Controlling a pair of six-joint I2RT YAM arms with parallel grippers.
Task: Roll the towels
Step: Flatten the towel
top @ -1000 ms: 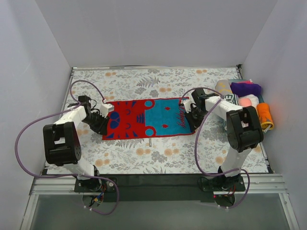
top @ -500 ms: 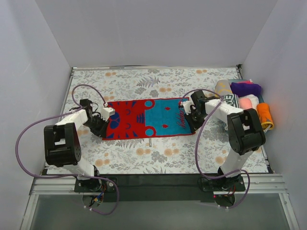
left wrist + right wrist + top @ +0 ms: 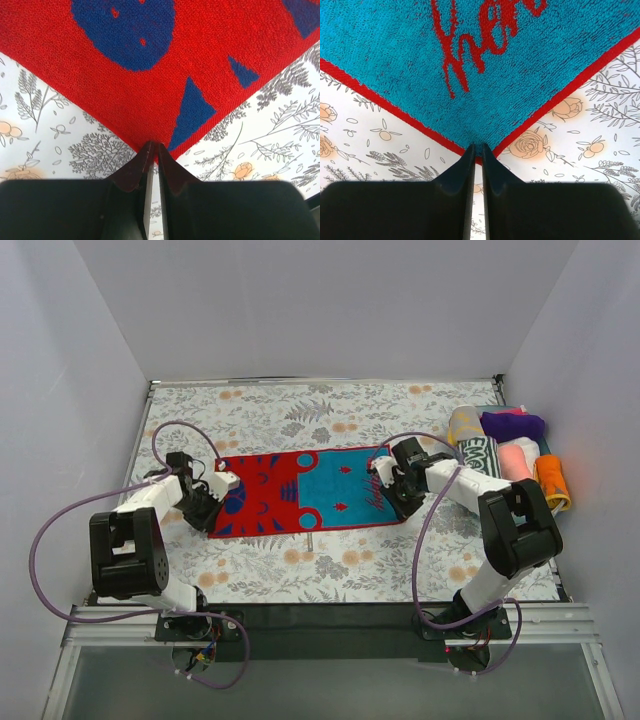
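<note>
Overhead view: the red and teal towel [image 3: 305, 490] lies spread open lengthwise across the middle of the table [image 3: 330, 570]. Its red half points toward my left arm and its teal half toward my right. No part of it is rolled.

The left end effector [image 3: 205, 504] sits at the red end and the right end effector [image 3: 393, 492] at the teal end, with the cloth stretched between them.

Left wrist view: the left end effector [image 3: 152, 148] has its two fingers drawn almost together, with only a thin slit between them. They pinch the tip of a red corner of the towel [image 3: 150, 85], just below a dark blue triangle.

Right wrist view: the right end effector [image 3: 477, 149] is closed to the same degree on a teal corner edged in red, near the red script on the towel [image 3: 485, 95]. On either side of each pinched corner I see the flowered table cover.

At the far right edge of the table a heap of rolled cloths [image 3: 500, 425] lies well apart from the spread towel. Among them is a pink towel [image 3: 513, 452], already in a short roll.
</note>
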